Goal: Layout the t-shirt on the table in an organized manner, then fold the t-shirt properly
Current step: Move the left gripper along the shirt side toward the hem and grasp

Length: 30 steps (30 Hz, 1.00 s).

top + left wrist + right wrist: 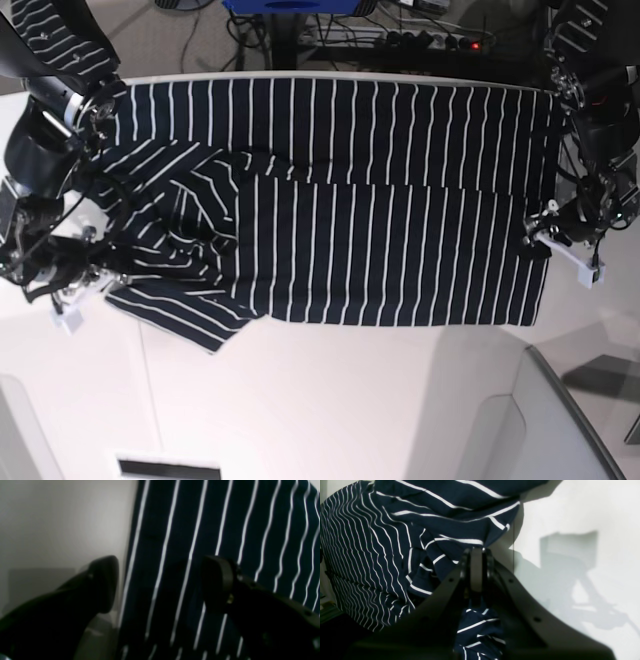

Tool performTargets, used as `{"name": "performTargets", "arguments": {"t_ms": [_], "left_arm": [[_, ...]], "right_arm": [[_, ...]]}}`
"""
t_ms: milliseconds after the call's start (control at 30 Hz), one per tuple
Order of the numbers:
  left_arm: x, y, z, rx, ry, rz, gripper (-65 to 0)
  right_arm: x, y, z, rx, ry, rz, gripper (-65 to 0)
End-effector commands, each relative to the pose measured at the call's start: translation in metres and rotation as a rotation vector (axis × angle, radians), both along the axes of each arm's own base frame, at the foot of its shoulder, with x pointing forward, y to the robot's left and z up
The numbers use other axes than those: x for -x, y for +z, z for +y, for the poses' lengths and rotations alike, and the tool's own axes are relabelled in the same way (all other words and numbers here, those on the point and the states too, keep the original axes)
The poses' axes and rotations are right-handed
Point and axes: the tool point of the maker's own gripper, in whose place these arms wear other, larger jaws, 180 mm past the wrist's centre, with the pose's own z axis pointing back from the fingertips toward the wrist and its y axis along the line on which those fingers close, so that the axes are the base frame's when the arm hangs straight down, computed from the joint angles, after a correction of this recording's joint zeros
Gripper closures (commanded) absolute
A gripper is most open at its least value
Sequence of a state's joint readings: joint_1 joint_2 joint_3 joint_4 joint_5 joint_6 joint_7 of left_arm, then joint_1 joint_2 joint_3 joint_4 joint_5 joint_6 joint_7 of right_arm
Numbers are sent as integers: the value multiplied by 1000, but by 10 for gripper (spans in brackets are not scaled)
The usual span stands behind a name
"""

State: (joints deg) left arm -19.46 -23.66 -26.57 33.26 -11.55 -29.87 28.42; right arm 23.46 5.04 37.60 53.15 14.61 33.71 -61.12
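Note:
The dark navy t-shirt (380,230) with thin white stripes lies spread across the white table (320,400), flat on its right half and bunched in folds at its left. My right gripper (476,555) is shut on a fold of the bunched cloth (370,542); in the base view it (100,275) is at the shirt's left end. My left gripper (161,585) is open and straddles the shirt's edge (225,517), one finger over the bare table (62,517), the other over cloth. In the base view it (540,235) is at the shirt's right edge.
Cables and a power strip (420,35) lie beyond the table's far edge. A thin seam (513,550) runs across the tabletop (570,505) beside the right gripper. The table's curved edge and a grey floor area (580,400) are at the lower right.

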Motion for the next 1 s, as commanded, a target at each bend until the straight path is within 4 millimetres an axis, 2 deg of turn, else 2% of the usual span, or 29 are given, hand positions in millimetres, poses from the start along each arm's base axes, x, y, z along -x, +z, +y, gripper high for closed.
{"name": "performTargets", "arguments": {"t_ms": [0, 67, 167, 200, 400, 500, 567, 667, 800, 967], "left_arm": [[-5, 6, 3, -8, -3, -2, -444], [-6, 6, 2, -6, -2, -6, -327], [-11, 8, 0, -7, 9, -54, -66], [-11, 8, 1, -9, 11, -61, 0], [-14, 12, 3, -18, 11, -73, 0], [-25, 27, 5, -46, -7, -115, 0], [-14, 25, 5, -68, -34, -72, 0], [-6, 36, -2, -123, -90, -70, 0], [17, 50, -7, -209, -163, -58, 0], [44, 53, -17, -267, -221, -29, 0]], "right_arm": [[-16, 16, -9, 17, -6, -56, -2], [-16, 16, -10, 18, -5, -55, -2], [-15, 16, -10, 18, -5, -54, -2], [-15, 16, -10, 18, -5, -54, -2], [-15, 16, -10, 18, -5, -54, -2], [-15, 16, -10, 18, -5, -54, -2], [-16, 16, -10, 18, -6, -55, -2], [-16, 16, -10, 18, -7, -56, -2], [-17, 17, -10, 19, -8, -61, -2], [-17, 17, -10, 19, -8, -61, -2]]}}
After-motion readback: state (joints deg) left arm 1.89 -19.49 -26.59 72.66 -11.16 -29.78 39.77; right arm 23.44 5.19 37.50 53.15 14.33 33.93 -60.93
